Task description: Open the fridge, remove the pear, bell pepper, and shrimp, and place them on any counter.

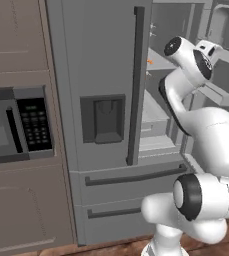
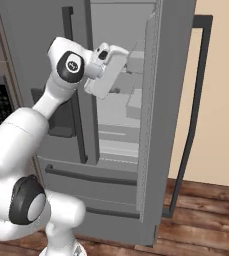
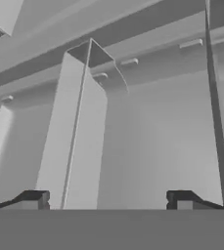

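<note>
Inside the open fridge (image 1: 106,75), gripper (image 3: 107,199) fingers spread wide with nothing between, evidently pushing the door further open from its inner side.

Readable text: none in any view.
Microwave (image 1: 16,125) keypad: key markings blurred, not legible.
Fridge (image 1: 101,100) dispenser panel: no legible label or brand.
Arm joint cap, right base view: small mark, too small to read.
</note>
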Motion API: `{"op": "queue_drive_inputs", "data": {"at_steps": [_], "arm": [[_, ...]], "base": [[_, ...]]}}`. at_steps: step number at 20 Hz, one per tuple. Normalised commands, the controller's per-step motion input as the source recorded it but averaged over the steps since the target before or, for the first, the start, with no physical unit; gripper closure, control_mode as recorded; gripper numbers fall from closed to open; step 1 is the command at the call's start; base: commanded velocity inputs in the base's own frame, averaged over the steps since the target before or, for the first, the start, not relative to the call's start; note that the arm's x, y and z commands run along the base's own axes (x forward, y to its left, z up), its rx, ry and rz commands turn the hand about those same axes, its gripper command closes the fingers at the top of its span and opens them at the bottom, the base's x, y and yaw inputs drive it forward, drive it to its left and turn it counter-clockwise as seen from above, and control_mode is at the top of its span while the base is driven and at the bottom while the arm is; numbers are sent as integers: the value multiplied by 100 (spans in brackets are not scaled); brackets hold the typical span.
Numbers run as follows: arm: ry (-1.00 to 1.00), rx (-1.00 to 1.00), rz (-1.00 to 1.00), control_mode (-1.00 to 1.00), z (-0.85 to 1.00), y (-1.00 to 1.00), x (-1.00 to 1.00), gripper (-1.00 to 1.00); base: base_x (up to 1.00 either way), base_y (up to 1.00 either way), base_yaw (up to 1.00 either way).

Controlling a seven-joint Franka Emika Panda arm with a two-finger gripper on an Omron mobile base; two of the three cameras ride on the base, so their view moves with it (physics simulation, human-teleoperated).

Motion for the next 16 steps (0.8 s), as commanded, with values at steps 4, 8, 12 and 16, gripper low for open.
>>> {"op": "queue_drive_inputs", "data": {"at_steps": [4,8,12,16], "arm": [[-2,24,0,-100,40,-69,-6,-100],[-24,27,0,-100,15,31,-4,-100],[-33,16,3,-100,17,95,-49,-100],[-17,16,1,-100,6,98,-72,-100]], "base": [[0,0,0],[0,0,0],[0,0,0],[0,0,0]]}}
